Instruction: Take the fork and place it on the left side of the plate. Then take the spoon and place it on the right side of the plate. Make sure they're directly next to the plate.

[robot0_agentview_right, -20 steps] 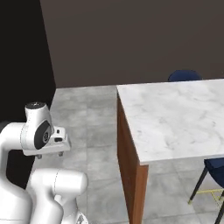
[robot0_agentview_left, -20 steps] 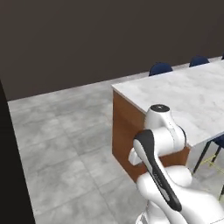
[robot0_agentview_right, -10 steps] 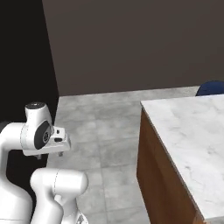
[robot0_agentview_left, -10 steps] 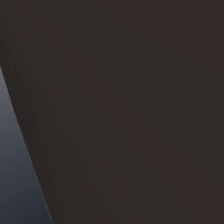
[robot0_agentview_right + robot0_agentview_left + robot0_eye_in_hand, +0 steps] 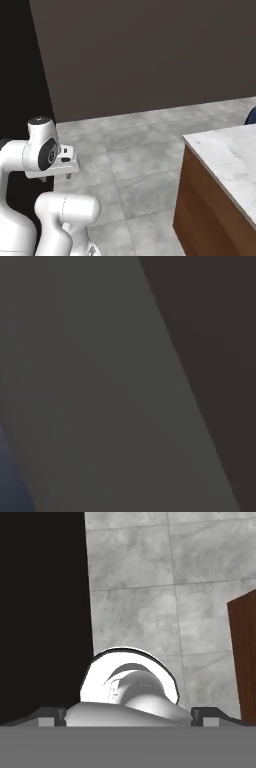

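Note:
The fork, the spoon and the plate are out of view. My gripper (image 5: 56, 177) hangs folded in close beside the arm's white column, over the grey floor and well left of the counter. In the hand view its two dark fingertips (image 5: 50, 714) stand far apart at the bottom corners with nothing between them, so the gripper (image 5: 129, 716) is open and empty, looking down at the floor tiles.
A marble-topped counter (image 5: 225, 150) with a brown wooden side (image 5: 205, 210) sits at the right, a blue chair (image 5: 252, 116) behind it. A dark wall (image 5: 150, 50) closes the back. Grey tiled floor (image 5: 130, 150) lies between. A blurred dark surface (image 5: 100, 381) stands close before the left camera.
The whole picture has shifted: the base has turned, so the counter slid toward the right edge and the left base view went dark. The arm keeps its folded pose, gripper still open.

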